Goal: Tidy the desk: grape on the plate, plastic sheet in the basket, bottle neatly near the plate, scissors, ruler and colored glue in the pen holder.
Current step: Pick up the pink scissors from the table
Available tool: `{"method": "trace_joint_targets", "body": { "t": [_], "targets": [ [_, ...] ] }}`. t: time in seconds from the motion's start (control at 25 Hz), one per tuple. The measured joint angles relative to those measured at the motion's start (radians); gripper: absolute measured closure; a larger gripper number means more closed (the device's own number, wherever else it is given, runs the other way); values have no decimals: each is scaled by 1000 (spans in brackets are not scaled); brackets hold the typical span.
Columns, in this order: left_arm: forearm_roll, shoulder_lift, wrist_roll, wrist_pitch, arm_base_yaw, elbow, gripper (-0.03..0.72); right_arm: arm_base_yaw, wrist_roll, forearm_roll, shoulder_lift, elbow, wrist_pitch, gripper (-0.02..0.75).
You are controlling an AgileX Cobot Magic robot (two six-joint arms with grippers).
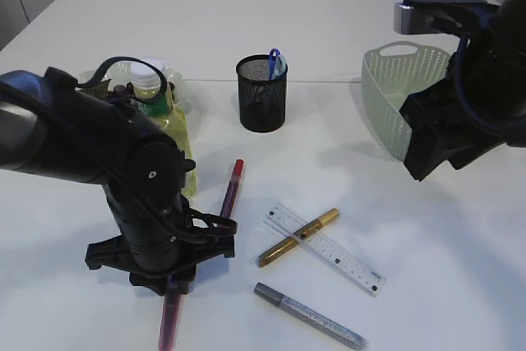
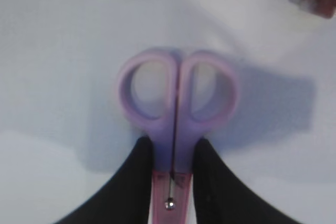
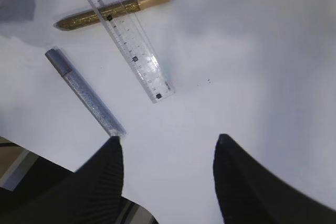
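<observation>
Step in hand, by the look of it: picking up the lilac plastic-handled scissors [image 2: 177, 114] for the black mesh pen holder [image 1: 261, 94]. Left gripper [image 2: 173, 182] down on the white table [image 1: 370, 30], well in front of the pen holder and to its left, black fingers [image 2: 140, 177] pressed against both sides of the scissors just below the finger loops, near the pivot screw; clamped on them, though still flat on the surface. Right gripper [image 3: 168, 171] hovering with jaws spread and nothing between them, to the right of the pen holder, by the pale green perforated basket [image 1: 393, 96]. Clear plastic ruler [image 1: 325, 248] lying across a gold glitter glue pen [image 1: 297, 237], in front of the pen holder and slightly right; silver glitter glue pen [image 1: 311, 316] nearer still; red glue pen [image 1: 232, 188] in front, slightly left. Yellow-green bottle [image 1: 168, 113] left of the pen holder. Next, likely: lifting straight up, carrying back over the pen holder's rim, tipping blades downward, then releasing. Risk: a blue-handled item [image 1: 274, 62] already standing inside.
</observation>
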State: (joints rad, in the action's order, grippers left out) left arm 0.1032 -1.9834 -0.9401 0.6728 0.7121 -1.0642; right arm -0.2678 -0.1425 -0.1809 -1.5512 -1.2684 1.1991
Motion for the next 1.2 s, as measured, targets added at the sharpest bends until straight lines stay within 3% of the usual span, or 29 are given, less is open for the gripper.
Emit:
{"method": "trace_joint_targets", "body": {
  "t": [0.6,1.2],
  "targets": [
    [-4,80,136,-10,0,12,541,0,0,0,0,0,0,302],
    [-17,309,380,-110,0,15,541,0,0,-18,0,0,-52,302]
  ]
}}
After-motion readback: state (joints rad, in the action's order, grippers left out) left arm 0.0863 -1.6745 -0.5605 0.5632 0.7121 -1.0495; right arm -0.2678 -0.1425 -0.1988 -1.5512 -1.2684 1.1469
